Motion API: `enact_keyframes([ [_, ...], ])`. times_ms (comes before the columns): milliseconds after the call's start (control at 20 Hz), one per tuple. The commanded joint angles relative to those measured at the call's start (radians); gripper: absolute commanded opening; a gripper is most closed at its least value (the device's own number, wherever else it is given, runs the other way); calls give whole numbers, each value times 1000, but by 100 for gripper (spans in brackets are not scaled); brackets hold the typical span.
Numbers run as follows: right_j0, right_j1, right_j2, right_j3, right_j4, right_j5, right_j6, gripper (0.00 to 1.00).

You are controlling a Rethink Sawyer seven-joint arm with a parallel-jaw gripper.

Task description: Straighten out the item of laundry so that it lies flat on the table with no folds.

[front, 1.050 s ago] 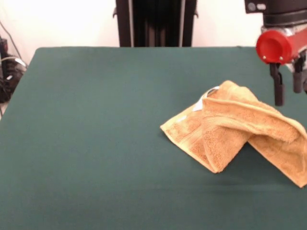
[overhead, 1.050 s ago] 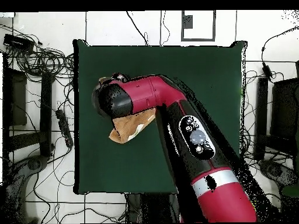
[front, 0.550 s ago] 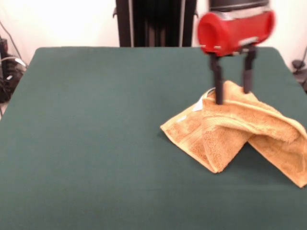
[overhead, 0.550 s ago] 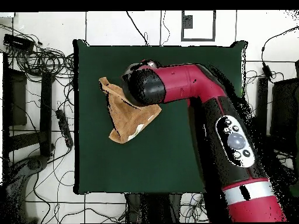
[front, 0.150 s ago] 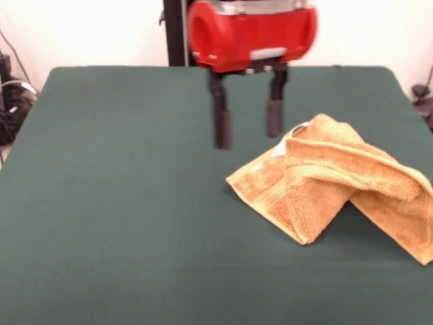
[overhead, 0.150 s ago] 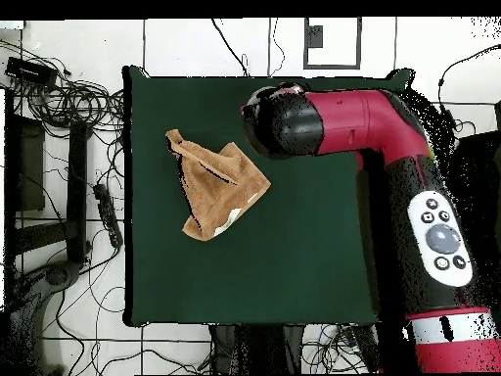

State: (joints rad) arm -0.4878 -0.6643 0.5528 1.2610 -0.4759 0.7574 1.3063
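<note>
The orange-tan towel [front, 0.150 s ago: 331, 186] lies crumpled and folded over itself on the right half of the green table [front, 0.150 s ago: 122, 203], with a small white tag showing near its far edge. From above, the towel [overhead, 0.150 s ago: 220, 186] sits toward the table's left side. My gripper [front, 0.150 s ago: 247, 132] hangs open above the table, just left of the towel's far corner, with nothing between its two black fingers [front, 0.150 s ago: 222, 125]. In the overhead view the red arm's head [overhead, 0.150 s ago: 284, 122] hides the gripper and sits to the right of the towel.
Cables and dark equipment [overhead, 0.150 s ago: 59, 108] lie on the floor off the table's left side in the overhead view. Behind the table's far edge stands a black pedestal [front, 0.150 s ago: 220, 34].
The arm has swept left in the front view, from the table's right edge, over the towel's far corner, to a spot just left of it. The towel has not moved.
</note>
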Motion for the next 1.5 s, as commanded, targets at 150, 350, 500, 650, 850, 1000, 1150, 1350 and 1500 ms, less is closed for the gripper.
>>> enact_keyframes([
  [150,30,106,47,-20,-32,123,-179,100],
  [350,35,110,31,-20,-17,121,-124,100],
  [500,36,115,25,-16,-4,117,-92,100],
  [650,32,120,18,8,5,89,-52,100],
  [850,37,115,-9,31,21,72,31,100],
  [1000,52,117,-35,18,31,86,95,100],
  [1150,56,134,-60,6,50,85,148,100],
  [1350,60,154,-91,-4,79,65,197,100],
  [1500,71,169,-121,-19,102,82,228,100],
])
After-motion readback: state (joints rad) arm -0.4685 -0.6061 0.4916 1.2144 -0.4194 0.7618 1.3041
